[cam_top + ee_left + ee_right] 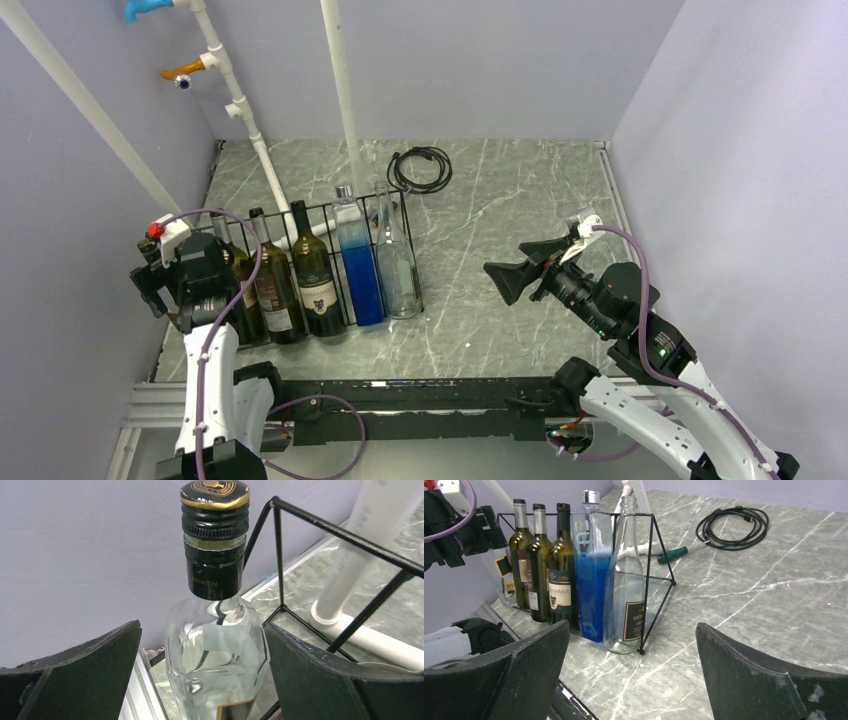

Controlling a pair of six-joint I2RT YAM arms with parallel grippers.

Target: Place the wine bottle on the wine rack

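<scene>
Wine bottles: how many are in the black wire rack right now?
6, in one row in the rack: clear black-capped bottle at the left end, three dark bottles, blue bottle, tall clear bottle at the right end. The one at the left end is largely hidden by my left gripper in the top view.

The wine bottle (216, 645) is clear glass with faceted shoulders, a black screw cap topped in gold and a black-and-gold label low on the body. It stands upright at the 9 o'clock end of the wine rack (330, 206). The rack is a long, low frame of thin black wire with a triangular end panel. It sits on the tabletop at about 9 o'clock from the centre.
</scene>
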